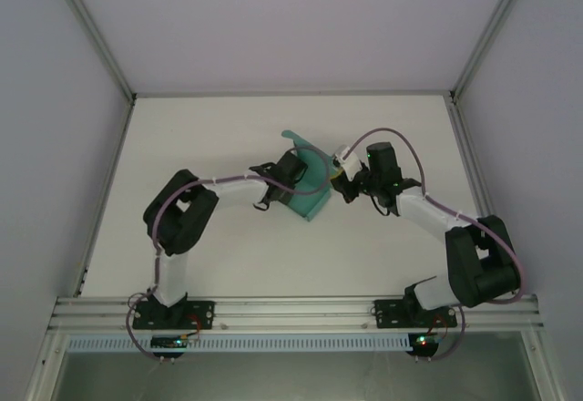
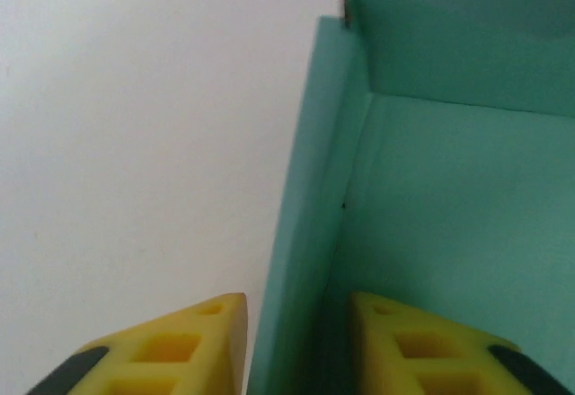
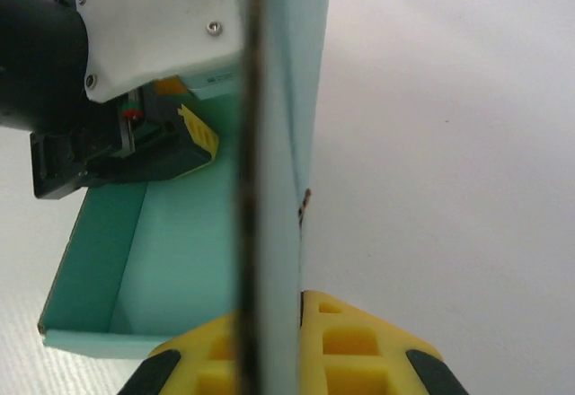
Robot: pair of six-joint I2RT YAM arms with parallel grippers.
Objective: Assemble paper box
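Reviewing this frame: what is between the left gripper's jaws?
A side wall of the teal paper box stands between the jaws of the left gripper, one jaw outside, one inside the box. The left wrist view shows this.

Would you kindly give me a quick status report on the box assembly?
Left gripper open around a paper box wall. Right gripper clamped on another panel. Box partly folded, open.

1. Standing here, I can't read any word, brand, number or sign on anything in sight.
2. Just under the white plate (image 3: 153, 27) there is a faint line that may be print, too small and blurred to make out.
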